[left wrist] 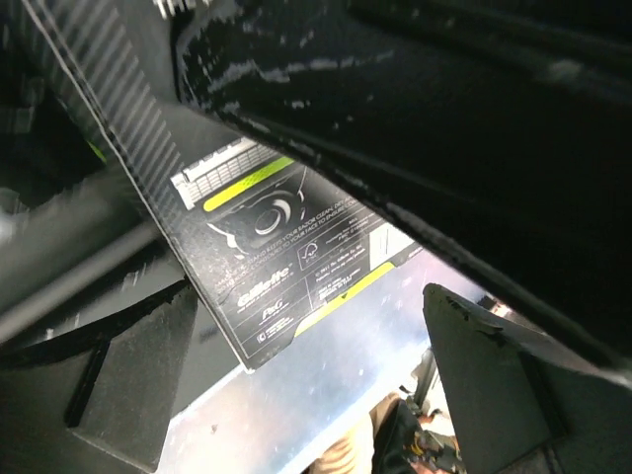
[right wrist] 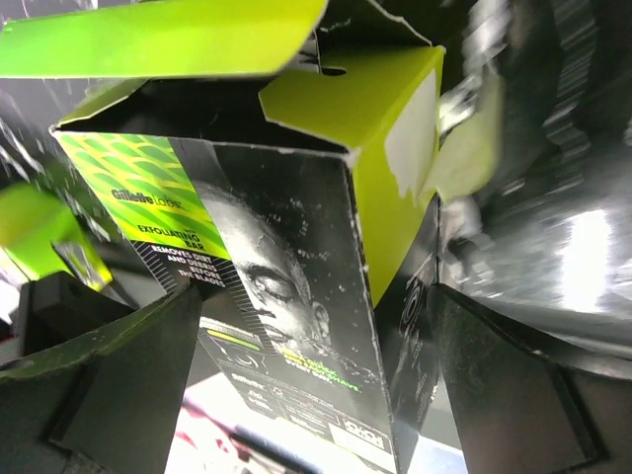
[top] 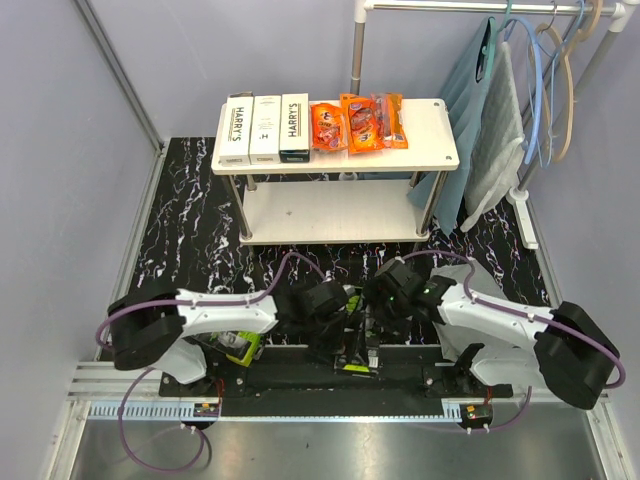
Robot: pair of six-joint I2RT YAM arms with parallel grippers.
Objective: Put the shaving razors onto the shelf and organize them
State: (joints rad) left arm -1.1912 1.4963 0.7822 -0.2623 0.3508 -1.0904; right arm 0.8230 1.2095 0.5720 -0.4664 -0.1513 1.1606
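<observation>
**Shelf.** The shelf (top: pixel 432 135) stands at the far side of the bench (top: pixel 185 225). Its top board carries three white HARRY'S boxes (top: pixel 265 128) side by side at the left end. A row of orange packs (top: pixel 358 122) lies just beside them towards the middle. The right end of the top board is bare. The lower board (top: pixel 330 213) carries no razors.

**Razors not on the shelf.** One black-and-lime box (top: pixel 355 360) stands on the bench at the near edge, between the two arms. Its lime top flaps are open in the right wrist view. A second black-and-lime pack (top: pixel 241 346) lies under the left arm, close to its base.

**Right claw.** The right claw (right wrist: pixel 316 296) is open around the black-and-lime box. One finger (right wrist: pixel 118 385) is on the left side of the box and the other on its right side.

**Left claw.** The left claw (left wrist: pixel 308 291) is open. The printed face of the box lies between and beyond its spread fingers (left wrist: pixel 128 380). A light gap separates the box from the finger on the right side of that view.

**Surroundings.** A clothes rail (top: pixel 480 8) with hangers and hanging cloths (top: pixel 498 140) stands to the right of the shelf.
</observation>
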